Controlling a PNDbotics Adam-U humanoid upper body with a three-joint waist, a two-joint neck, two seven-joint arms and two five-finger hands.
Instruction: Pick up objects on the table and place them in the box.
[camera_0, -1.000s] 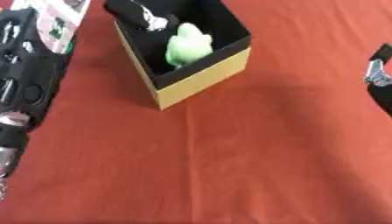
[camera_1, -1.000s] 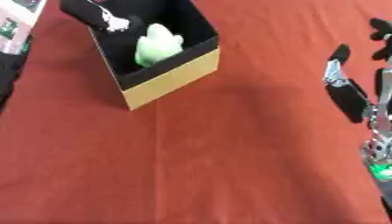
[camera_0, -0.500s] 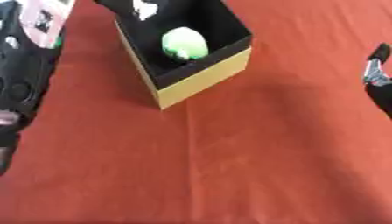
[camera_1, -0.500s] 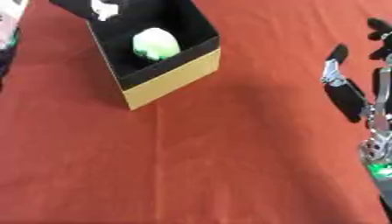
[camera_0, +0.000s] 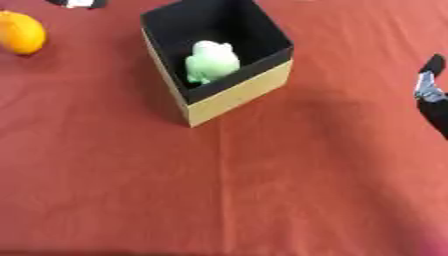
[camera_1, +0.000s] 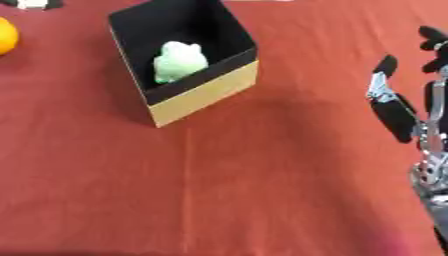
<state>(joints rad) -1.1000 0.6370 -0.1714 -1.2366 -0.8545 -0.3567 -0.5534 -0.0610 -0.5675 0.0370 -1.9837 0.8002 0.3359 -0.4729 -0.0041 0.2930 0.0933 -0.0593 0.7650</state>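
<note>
Red cloth-covered surface (camera_0: 262, 190): left arm gone from its left edge since earlier. Black-lined tan cardboard box (camera_0: 241, 92): holds pale green soft toy (camera_0: 211, 61). Right hand (camera_1: 404, 112): idle, fingers spread upright. Round orange fruit (camera_0: 19, 33): newly visible, far left.

Your table (camera_0: 289, 190) wears a matt, rust-red cloth, smooth but for one faint crease running down the middle. The box (camera_0: 241, 92) in front of you looks like cardboard: plain tan and dull on its outer walls, lined matt black inside. Within it, the pale green toy (camera_0: 211, 61) has a soft, low-sheen surface. The orange (camera_0: 19, 33) at your far left shows a smooth skin. Your right hand (camera_1: 404, 107) pairs dark plastic-looking fingers with bright, shiny metal at the joints.
</note>
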